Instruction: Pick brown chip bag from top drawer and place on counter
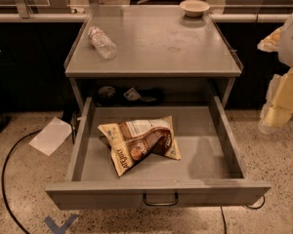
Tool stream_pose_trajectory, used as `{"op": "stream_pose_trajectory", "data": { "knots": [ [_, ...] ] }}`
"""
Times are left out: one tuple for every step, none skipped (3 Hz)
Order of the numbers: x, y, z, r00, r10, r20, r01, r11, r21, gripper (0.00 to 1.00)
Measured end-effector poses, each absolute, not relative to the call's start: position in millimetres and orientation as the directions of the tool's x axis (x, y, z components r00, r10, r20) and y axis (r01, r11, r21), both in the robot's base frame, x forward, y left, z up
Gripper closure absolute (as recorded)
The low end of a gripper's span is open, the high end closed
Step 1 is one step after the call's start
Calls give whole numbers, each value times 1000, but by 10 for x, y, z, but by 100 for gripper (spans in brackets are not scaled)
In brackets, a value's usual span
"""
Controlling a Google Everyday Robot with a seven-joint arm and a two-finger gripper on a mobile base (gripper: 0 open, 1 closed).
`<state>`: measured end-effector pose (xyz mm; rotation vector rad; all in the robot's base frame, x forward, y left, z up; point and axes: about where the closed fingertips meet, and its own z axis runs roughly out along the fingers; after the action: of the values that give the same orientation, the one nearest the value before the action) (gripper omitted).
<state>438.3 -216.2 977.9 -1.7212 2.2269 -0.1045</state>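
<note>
Top drawer (205,147) holding brown chip bag (139,143), bottle (102,42) and bowl (194,7) on counter (161,50), end effector (278,108) far right, state unclear

Lettering noted on the brown chip bag (141,143), lying in the top drawer (200,147): dark block capitals ran along its lower-left cream edge, possibly reading "OAT", though this was not confirmed. The white label panel (144,127) near the bag's upper edge held fine print, illegible. A blue tape mark (58,224) on the floor formed an X-like sign. The gripper (278,106) hung at far right, beside the cabinet.
</note>
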Motion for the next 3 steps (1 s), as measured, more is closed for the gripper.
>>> {"op": "stream_pose_trajectory", "data": {
  "knots": [
    [4399,-2146,9749,-216,-955,-202,-928,265,-263,0],
    [4509,-2095,9467,-166,-963,-212,-939,220,-265,0],
    [4738,-2021,9116,-92,-963,-253,-946,164,-281,0]
  ]
}}
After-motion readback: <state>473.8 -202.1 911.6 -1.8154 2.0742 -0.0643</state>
